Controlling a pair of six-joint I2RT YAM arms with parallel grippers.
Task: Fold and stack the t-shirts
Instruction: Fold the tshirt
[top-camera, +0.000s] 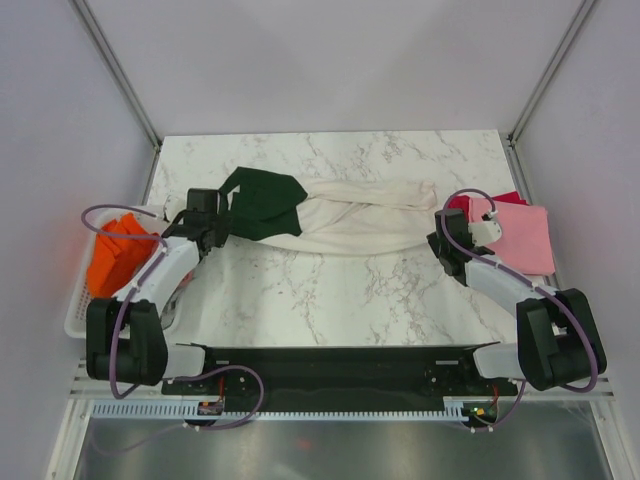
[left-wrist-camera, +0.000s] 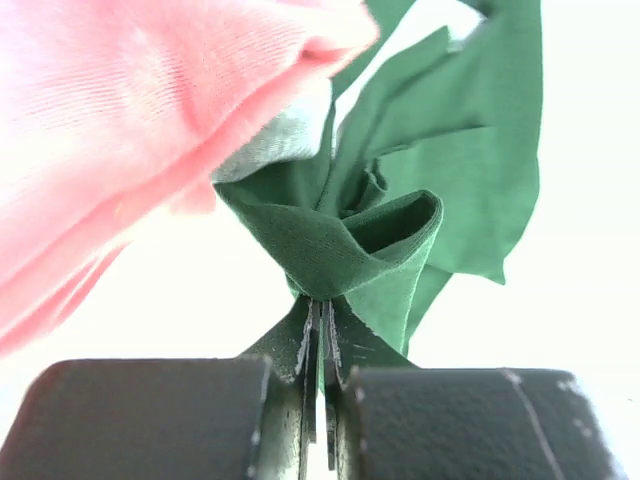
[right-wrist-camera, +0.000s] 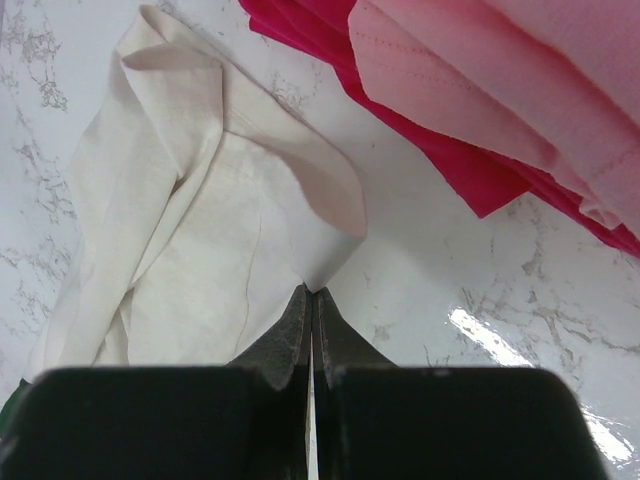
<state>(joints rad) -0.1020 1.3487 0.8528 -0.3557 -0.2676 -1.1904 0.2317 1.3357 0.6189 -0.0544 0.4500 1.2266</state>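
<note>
The left gripper (left-wrist-camera: 320, 340) is clenched on a bunch of the green sleeve (left-wrist-camera: 400, 240), the cloth puckering up out of the closed jaws. A pink fold (left-wrist-camera: 120, 120) hangs close to that lens; I cannot tell which garment it belongs to. The right gripper (right-wrist-camera: 310, 298) is also clamped, with a corner of the cream t-shirt (top-camera: 360, 215) running into its tips, so it appears to pinch the hem.

From above, the cream t-shirt lies across the far half of the table (top-camera: 330, 290), rolled into a loose rope between the two arms, green end to the left. A pink t-shirt (top-camera: 525, 235) rests on a crimson t-shirt (top-camera: 462, 203) at the right edge. An orange t-shirt (top-camera: 120, 260) sits in the basket (top-camera: 72, 320) on the left.

The step in hand looks like spreading the cream t-shirt before its first fold. The next move likely calls for both arms to lift and draw apart together, letting the twist fall out, then lay the cloth flat, clear of the pink stack. A thin pinch on the hem could slip under that tension.
</note>
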